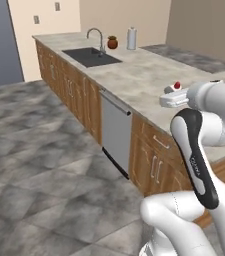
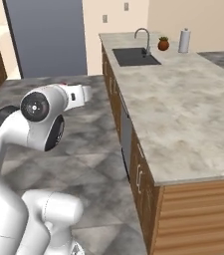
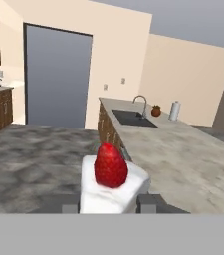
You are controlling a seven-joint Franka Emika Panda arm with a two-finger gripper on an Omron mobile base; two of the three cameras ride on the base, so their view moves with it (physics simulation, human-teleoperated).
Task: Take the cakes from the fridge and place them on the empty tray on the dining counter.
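White cake slice (image 3: 114, 187) sits pinched in the pincer (image 3: 108, 203), above the floor.

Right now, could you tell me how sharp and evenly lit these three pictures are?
Hand view: the white cake slice between the fingers looks soft-edged, flat light, no glare. Left base view: the sink is slightly blurred. Right base view: the counter is evenly lit, without strong shadows.

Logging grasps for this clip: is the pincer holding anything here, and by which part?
Yes. The pincer is shut on the white cake slice with the red strawberry, gripping its lower sides, one finger on each side.
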